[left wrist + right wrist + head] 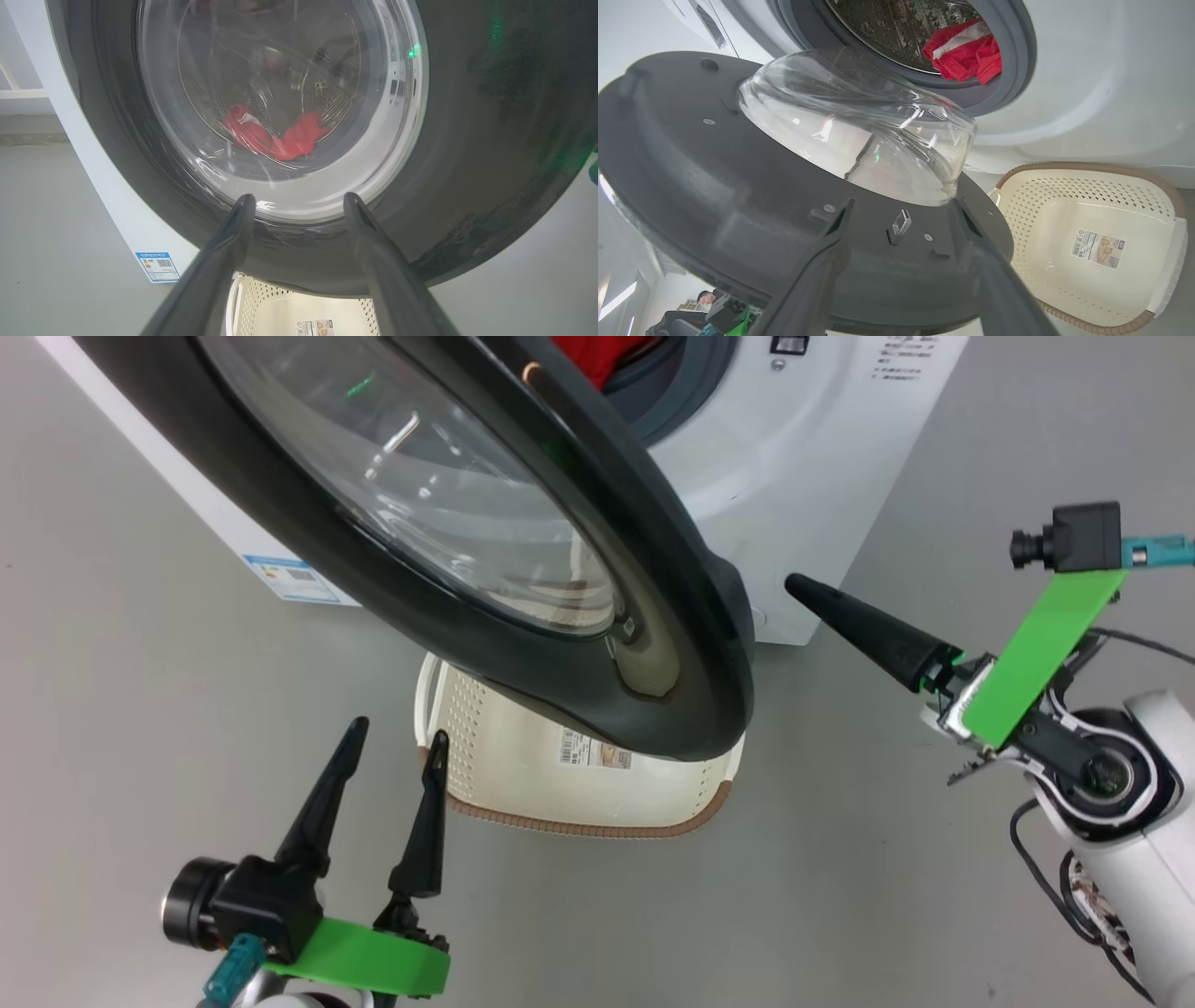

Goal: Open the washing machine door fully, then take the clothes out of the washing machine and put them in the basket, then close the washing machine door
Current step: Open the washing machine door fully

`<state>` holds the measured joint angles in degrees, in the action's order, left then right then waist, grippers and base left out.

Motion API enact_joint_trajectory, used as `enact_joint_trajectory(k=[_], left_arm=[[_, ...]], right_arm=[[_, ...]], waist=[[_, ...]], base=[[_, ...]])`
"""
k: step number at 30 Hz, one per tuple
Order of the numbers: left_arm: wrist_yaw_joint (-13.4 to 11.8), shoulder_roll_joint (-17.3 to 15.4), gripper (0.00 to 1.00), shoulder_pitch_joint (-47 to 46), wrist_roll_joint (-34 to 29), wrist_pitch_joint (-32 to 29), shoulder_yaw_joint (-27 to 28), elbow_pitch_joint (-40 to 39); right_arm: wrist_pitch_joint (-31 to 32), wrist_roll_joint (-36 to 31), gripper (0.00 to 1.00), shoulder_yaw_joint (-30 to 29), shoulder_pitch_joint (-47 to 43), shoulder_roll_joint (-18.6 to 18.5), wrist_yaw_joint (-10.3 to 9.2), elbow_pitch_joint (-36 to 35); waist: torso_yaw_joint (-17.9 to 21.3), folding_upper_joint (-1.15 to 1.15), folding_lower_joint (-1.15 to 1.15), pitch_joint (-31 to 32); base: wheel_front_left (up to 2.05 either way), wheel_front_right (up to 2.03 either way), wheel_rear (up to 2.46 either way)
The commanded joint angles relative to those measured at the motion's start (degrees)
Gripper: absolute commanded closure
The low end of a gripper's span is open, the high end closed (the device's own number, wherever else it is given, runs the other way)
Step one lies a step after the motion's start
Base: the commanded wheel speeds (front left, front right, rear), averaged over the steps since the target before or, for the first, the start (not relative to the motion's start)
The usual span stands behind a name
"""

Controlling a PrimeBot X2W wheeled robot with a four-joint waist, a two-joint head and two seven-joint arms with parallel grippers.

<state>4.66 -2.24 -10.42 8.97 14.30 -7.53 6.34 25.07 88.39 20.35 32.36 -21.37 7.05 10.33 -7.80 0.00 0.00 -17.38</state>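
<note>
Item 1, lower left of the head view: left end effector [400,728], fingers spread wide and holding nothing. It points up the frame, one tip lining up with the left end of the basket [523,775].

Item 2, centre: washing machine door [672,644] stands part open. Its free edge hangs above the basket, which sits on the floor in front of the washing machine [803,476]. Door judged rigid and fairly heavy. The glossy rim is likely slippery and the glass bowl [448,476] fragile, so contact belongs on the rim's free edge, not the glass.

Item 3, top centre: clothes [597,355] lie in the drum mouth. Judged light and limp, easy to pinch at a raised fold.

Item 4, right: right end effector [901,205], wrist rolled sideways, aims left toward the door edge and sits just clear of it. Its wrist view shows the fingers apart and empty.
</note>
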Motion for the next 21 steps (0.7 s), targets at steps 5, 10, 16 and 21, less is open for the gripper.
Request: enact_joint_trajectory(k=[5,10,16,21], left_arm=[[0.9,-0.6,0.0,1.2,-1.0,0.7,2.9,-0.8],[1.3,-0.6,0.0,1.6,-1.2,0.7,3.3,-0.4],[1.6,-0.6,0.0,2.4,-1.4,0.7,4.3,-0.2],[1.7,-0.6,0.0,3.2,-1.4,0.7,5.2,-0.2]], right_arm=[[-4.2,-3.0,0.0,1.0,-4.5,-1.8,0.44,-0.8],[-7.1,-3.7,0.0,2.2,-7.4,-3.0,0.44,0.3],[-11.4,-3.6,0.0,3.2,-11.1,-4.6,0.44,1.2],[-16.9,-5.6,0.0,4.9,-14.1,-5.8,0.44,2.0]], waist=[[1.5,0.0,0.0,1.2],[2.1,0.0,0.0,1.8],[3.2,0.0,0.0,2.5],[4.4,0.0,0.0,3.0]], base=[[0.0,0.0,0.0],[0.0,0.0,0.0],[0.0,0.0,0.0],[0.0,0.0,0.0]])
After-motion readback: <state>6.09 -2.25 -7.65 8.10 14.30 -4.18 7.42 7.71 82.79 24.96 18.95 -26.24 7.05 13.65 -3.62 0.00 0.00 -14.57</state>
